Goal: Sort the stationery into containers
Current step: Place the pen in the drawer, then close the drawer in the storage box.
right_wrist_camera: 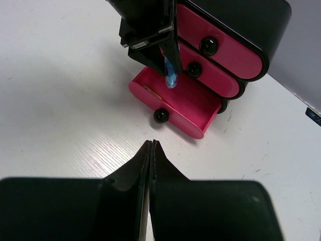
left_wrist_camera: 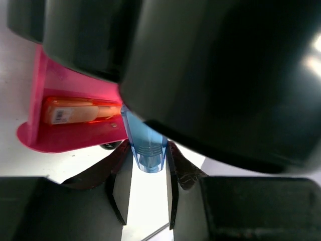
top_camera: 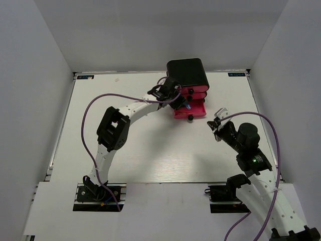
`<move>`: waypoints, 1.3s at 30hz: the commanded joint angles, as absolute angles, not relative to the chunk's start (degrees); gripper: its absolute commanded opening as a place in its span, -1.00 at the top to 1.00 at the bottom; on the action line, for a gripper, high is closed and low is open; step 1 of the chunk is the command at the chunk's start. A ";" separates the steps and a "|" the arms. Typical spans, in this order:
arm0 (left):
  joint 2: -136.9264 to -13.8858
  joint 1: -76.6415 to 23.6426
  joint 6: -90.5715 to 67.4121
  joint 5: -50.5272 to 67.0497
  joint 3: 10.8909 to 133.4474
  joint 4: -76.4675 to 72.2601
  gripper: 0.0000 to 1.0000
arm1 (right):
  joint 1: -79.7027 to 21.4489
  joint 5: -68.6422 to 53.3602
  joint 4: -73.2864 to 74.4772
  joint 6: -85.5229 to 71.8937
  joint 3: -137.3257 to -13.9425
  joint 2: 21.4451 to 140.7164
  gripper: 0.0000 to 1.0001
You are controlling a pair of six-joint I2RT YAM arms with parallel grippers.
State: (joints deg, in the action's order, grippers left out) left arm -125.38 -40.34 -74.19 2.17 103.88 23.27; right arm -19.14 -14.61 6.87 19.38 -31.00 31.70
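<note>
The black cabinet (top_camera: 187, 73) stands at the back with three pink drawers; the bottom drawer (top_camera: 196, 112) is pulled open, the upper two are shut. My left gripper (top_camera: 180, 103) is shut on a translucent blue pen (left_wrist_camera: 148, 145) and holds it, tip down, over the open drawer's left part (right_wrist_camera: 171, 78). An orange cylinder (left_wrist_camera: 80, 110) lies inside that drawer (left_wrist_camera: 50, 80). My right gripper (top_camera: 218, 120) is shut and empty, high above the table to the right of and in front of the open drawer (right_wrist_camera: 193, 113). Other stationery is not in view.
Black knobs (right_wrist_camera: 161, 116) stick out from each drawer front. The left arm's purple cable (top_camera: 115, 96) loops over the table's left half. White walls close the table on three sides.
</note>
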 commanded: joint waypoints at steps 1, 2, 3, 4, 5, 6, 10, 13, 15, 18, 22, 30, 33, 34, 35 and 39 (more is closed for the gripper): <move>-124.45 -40.25 -77.26 1.67 105.38 20.21 0.94 | -18.90 -12.83 4.66 18.37 -30.50 30.50 1.00; -124.45 -40.25 -77.26 1.67 105.38 20.21 0.90 | -18.98 -12.66 4.66 18.20 -30.59 30.67 1.00; -124.98 -40.25 -77.86 1.67 105.38 20.91 0.78 | -18.72 -12.66 4.66 18.28 -30.41 30.50 1.00; -124.98 -40.25 -77.87 1.67 105.38 20.92 0.70 | -19.07 -12.48 4.66 18.28 -30.32 30.50 1.00; -124.98 -40.25 -77.87 1.67 105.38 21.44 0.62 | -18.99 -12.48 4.66 18.54 -30.32 30.50 1.00; -125.50 -40.25 -77.87 1.67 105.38 21.45 0.47 | -18.90 -12.39 4.92 18.46 -30.24 30.50 1.00; -125.51 -40.25 -77.87 2.20 105.91 23.37 0.20 | -18.98 -13.27 4.84 19.07 -29.88 30.59 0.69; -125.51 -40.25 -77.87 2.20 106.52 24.52 0.04 | -18.89 -13.71 5.01 19.42 -29.88 30.76 0.63; -125.51 -40.25 -77.35 2.20 106.52 24.52 0.03 | -18.98 -14.06 5.18 19.42 -29.79 31.20 0.60; -124.28 -40.25 -76.82 2.72 105.91 24.52 -0.02 | -18.90 -14.59 4.92 19.34 -29.88 31.90 0.57; -122.35 -40.25 -76.29 3.43 103.89 26.09 -0.04 | -19.07 -14.94 4.92 19.07 -30.15 33.31 0.50; -104.11 -40.25 -63.91 -1.05 85.83 29.00 -0.06 | -18.81 -19.59 3.70 13.73 -28.39 41.39 -0.09; -95.92 -39.64 -57.84 -1.58 74.59 26.11 -0.27 | -18.55 -20.56 0.97 6.01 -27.95 46.31 -0.19; -90.06 -39.64 -56.96 -2.97 71.83 26.10 -0.35 | -18.54 -20.91 -1.47 4.67 -28.04 50.15 -0.23; -86.96 -39.64 -56.43 -3.95 69.02 25.32 -0.44 | -18.54 -20.92 -2.02 3.18 -28.21 51.66 -0.23; -71.75 -39.64 -56.43 -6.50 52.70 22.59 -0.65 | -18.37 -20.39 -4.74 -6.57 -31.63 63.42 -0.23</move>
State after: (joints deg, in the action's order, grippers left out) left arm -80.71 -39.92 -59.44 -2.96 60.40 24.49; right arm -18.70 -19.59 0.34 2.85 -28.42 57.36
